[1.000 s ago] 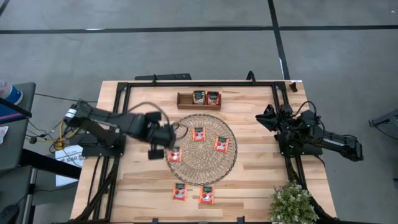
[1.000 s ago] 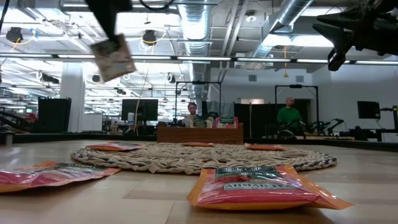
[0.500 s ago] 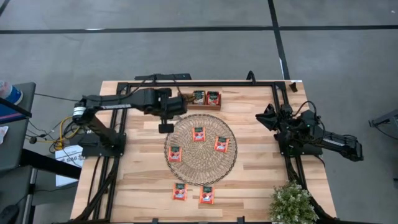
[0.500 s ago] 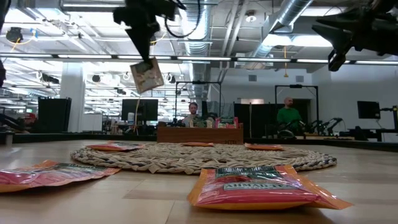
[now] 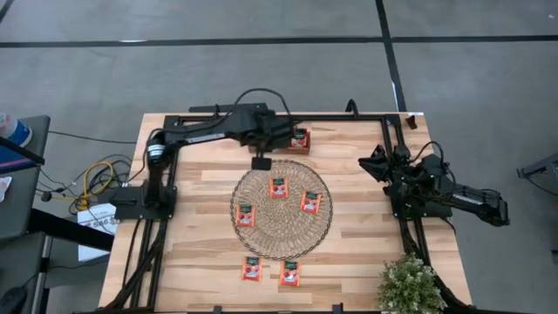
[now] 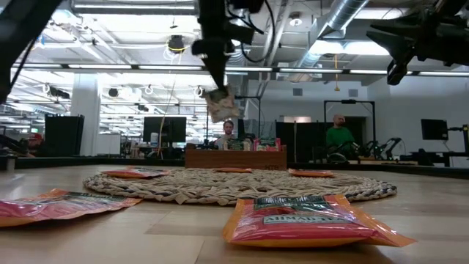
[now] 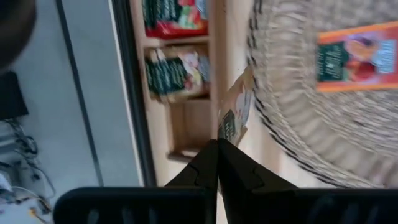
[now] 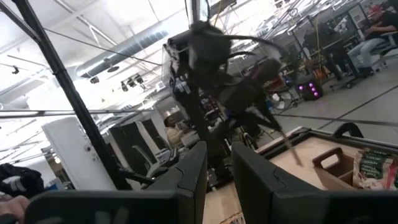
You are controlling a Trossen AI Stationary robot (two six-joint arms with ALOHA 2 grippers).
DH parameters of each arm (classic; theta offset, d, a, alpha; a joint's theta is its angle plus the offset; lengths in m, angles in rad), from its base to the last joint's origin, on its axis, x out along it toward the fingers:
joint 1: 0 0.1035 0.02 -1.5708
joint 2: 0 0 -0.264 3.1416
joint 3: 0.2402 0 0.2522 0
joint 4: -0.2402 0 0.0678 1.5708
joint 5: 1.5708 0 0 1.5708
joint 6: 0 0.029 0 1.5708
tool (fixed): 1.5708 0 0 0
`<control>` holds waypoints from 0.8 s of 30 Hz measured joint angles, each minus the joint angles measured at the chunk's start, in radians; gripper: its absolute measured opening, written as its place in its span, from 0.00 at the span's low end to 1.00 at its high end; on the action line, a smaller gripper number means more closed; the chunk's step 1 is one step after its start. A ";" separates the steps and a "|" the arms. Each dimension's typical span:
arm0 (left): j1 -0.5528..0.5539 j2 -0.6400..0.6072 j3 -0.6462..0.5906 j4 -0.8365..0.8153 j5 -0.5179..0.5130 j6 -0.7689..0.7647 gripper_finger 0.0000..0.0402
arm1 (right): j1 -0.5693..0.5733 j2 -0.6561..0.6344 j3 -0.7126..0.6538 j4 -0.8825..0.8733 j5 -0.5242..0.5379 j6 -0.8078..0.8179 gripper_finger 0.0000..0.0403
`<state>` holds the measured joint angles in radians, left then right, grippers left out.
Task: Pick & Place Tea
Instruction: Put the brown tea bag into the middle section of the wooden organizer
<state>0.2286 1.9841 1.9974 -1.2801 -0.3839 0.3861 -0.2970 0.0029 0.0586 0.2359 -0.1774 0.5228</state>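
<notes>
My left gripper (image 5: pixel 260 159) hangs above the gap between the brown wooden tray (image 5: pixel 301 150) and the round woven mat (image 5: pixel 281 208), shut on a pale tea sachet (image 6: pixel 220 105). In the left wrist view the tray holds a red sachet (image 7: pixel 174 15) and a grey-green one (image 7: pixel 177 71) beside a bare compartment (image 7: pixel 189 127). Three red-orange sachets lie flat on the mat (image 5: pixel 278 187), and two more (image 5: pixel 252 268) lie on the table near its front edge. My right gripper (image 8: pixel 217 168) waits open at the table's right side, touching nothing. My left gripper pinches the sachet's upper edge (image 7: pixel 225 134) between its two fingers (image 7: pixel 208 165). The fingers slant down from above. The sachet hangs below them, tilted, clear of the table, the mat and the tray.
A small potted plant (image 5: pixel 410 283) stands at the near right corner. Black frame rails (image 5: pixel 279 116) run along the table's far, left and right sides. People (image 6: pixel 338 133) sit in the room beyond the table's far edge.
My left gripper has swung from the mat's left edge toward the table's far edge and to the right, up to the wooden tray, rolling its wrist on the way. It stays shut on the sachet, which has travelled with it, hanging clear.
</notes>
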 joint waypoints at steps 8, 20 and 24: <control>0.064 0.122 0.096 0.085 -0.060 0.132 0.00 | 0.000 0.000 0.000 0.000 0.000 0.001 0.17; 0.142 0.162 0.097 0.161 -0.012 0.254 0.00 | 0.000 0.000 0.000 0.000 0.002 0.001 0.17; 0.145 0.162 0.097 0.182 0.006 0.263 0.00 | 0.000 0.000 0.000 0.000 0.012 0.001 0.17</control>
<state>0.3740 2.1464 2.0949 -1.0983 -0.3777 0.6491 -0.2968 0.0029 0.0586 0.2357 -0.1654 0.5239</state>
